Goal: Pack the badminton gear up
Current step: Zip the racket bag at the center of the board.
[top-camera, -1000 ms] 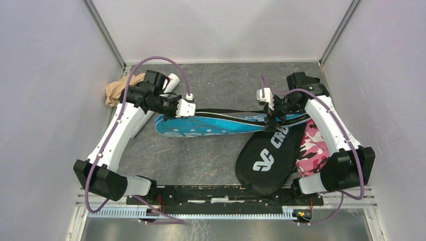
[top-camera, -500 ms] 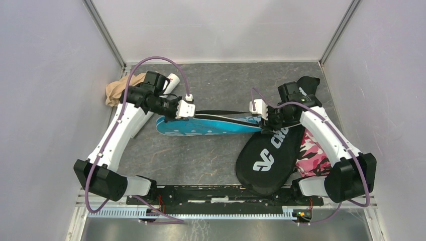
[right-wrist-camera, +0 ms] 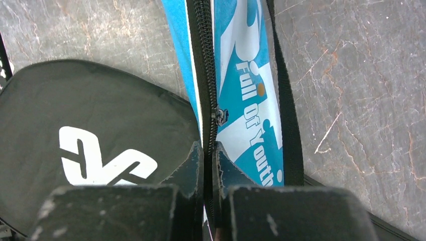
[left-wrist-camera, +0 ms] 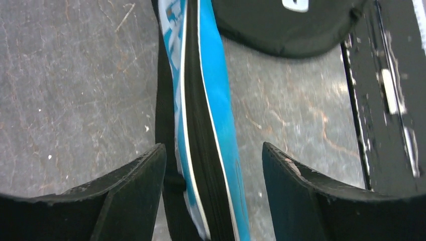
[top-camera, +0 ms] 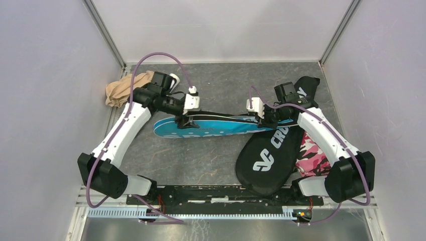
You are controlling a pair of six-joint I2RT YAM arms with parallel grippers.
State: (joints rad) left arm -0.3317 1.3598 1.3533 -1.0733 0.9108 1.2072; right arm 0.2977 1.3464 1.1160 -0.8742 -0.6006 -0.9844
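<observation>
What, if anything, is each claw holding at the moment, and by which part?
The right claw pinches the blue cover by its zipper edge. The left claw is open astride that cover, gripping nothing.

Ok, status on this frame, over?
Left gripper open, straddling the blue racket-shaped fabric cover. Right gripper shut on its black zipper seam. Black racket-shaped fabric cover alongside, not blocking.

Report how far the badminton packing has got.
Done: no loose racket shows; the black cover lies flat. In hand: the blue cover stands on edge, right gripper shut on its zipper, left gripper open astride it. Left, probably: finishing that zipper, whose state I cannot tell, and stowing the white tube.
</observation>
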